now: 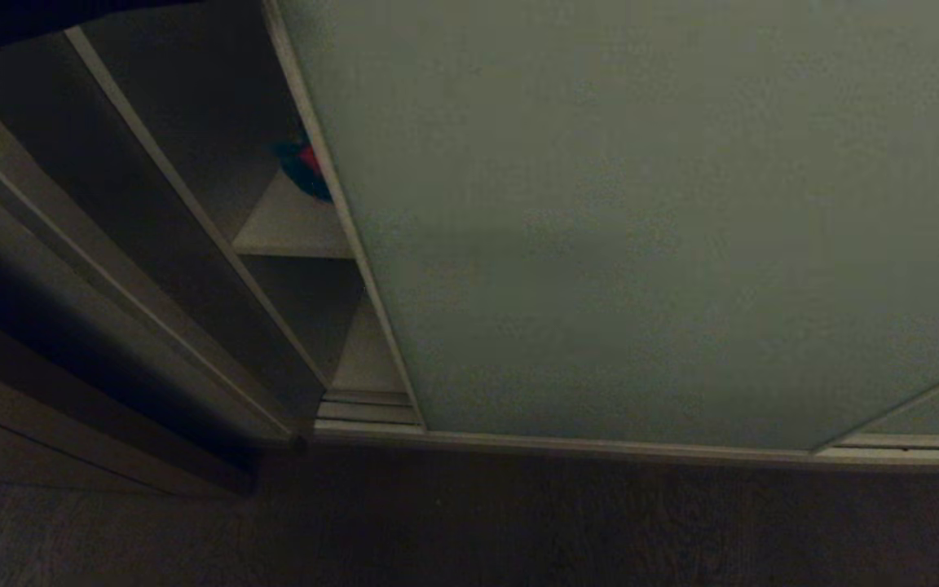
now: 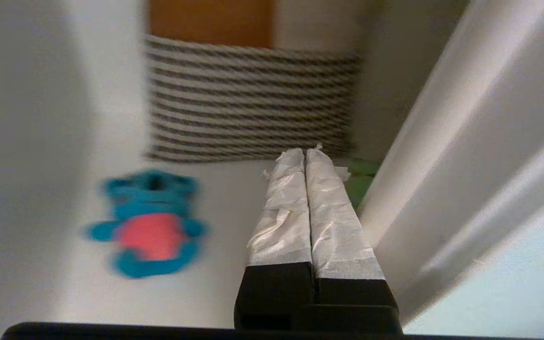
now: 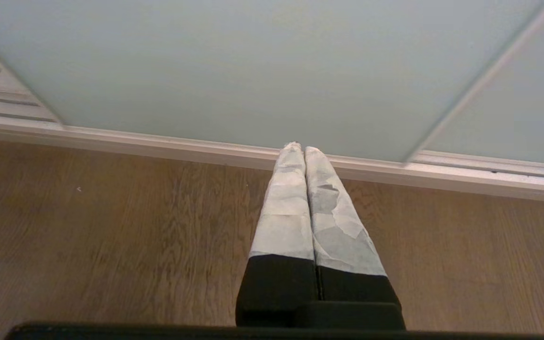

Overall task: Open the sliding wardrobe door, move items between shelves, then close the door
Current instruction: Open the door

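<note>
Shelf (image 2: 234,212) with patterned cushion (image 2: 253,99), wrist-only

Head view is heavily underexposed: the sliding wardrobe door (image 1: 641,228) reads murky grey-green and the floor (image 1: 518,522) nearly black, with deep shadow at far left. Both wrist views are bright and evenly lit. The left wrist view shows motion blur, smearing the teal-blue bear (image 2: 151,224) and a patterned cushion (image 2: 253,101). Right wrist view is sharp.
</note>
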